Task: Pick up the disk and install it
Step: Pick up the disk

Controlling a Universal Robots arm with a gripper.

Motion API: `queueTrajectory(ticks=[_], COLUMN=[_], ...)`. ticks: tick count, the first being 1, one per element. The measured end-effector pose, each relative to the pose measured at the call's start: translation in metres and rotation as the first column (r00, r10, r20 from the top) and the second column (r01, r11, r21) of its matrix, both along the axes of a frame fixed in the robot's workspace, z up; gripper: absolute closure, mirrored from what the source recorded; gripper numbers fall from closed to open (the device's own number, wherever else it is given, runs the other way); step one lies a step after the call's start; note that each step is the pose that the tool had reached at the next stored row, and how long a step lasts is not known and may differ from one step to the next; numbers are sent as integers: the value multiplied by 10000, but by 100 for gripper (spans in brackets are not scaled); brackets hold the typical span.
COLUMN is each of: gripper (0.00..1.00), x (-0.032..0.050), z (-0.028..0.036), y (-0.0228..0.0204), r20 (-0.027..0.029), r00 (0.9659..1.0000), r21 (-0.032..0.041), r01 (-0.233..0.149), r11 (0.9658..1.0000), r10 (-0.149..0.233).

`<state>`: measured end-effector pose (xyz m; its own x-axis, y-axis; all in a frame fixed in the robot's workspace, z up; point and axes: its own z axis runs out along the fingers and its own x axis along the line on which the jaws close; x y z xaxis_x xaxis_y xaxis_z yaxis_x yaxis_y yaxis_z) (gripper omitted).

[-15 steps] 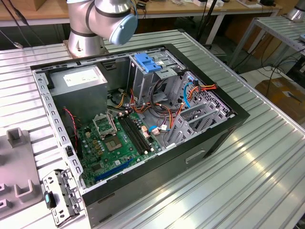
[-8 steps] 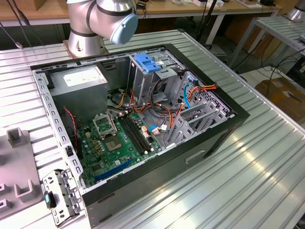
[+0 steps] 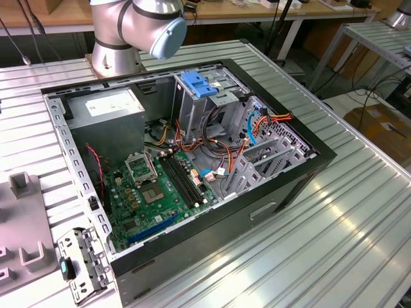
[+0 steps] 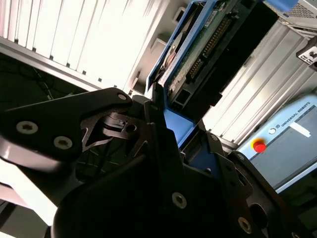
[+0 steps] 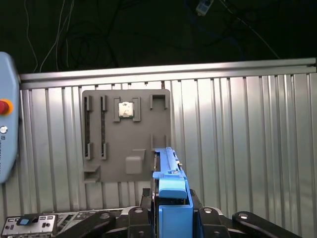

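In both wrist views my gripper [image 5: 171, 201] [image 4: 166, 126] is shut on the disk [image 5: 167, 166] [image 4: 198, 44], with a black finger on each side. The disk is seen edge-on, showing a blue plastic side rail, and in the second wrist view its green circuit board and connector row. Its far end hangs over the edge of a grey parts fixture [image 5: 126, 144]; I cannot tell whether it touches it. In the exterior view the open computer case [image 3: 192, 160] lies on the table, with a metal drive cage [image 3: 205, 109] under a blue latch tab [image 3: 196, 85].
The fixture holds a square chip [image 5: 125, 109] and rests on a ribbed metal table [image 5: 237, 129]. A teach pendant with a red button [image 4: 258, 146] lies beside it. In the case are a green motherboard [image 3: 157, 186], a grey power supply [image 3: 106, 112] and loose cables [image 3: 257, 125]. The arm's base [image 3: 119, 38] stands behind the case.
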<state>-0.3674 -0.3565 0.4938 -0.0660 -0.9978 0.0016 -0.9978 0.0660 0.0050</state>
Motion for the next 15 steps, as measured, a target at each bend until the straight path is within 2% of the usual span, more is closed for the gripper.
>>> queueTrajectory(ticks=[10, 12, 15], gripper=[63, 63, 63], x=[508, 585, 683], z=[-1, 0, -1], y=[-11, -25, -67], r20=[2, 0, 1], r00=[10000, 10000, 10000], r21=[1, 0, 1], r01=[0, 0, 0], r11=[10000, 10000, 10000], r10=[0, 0, 0])
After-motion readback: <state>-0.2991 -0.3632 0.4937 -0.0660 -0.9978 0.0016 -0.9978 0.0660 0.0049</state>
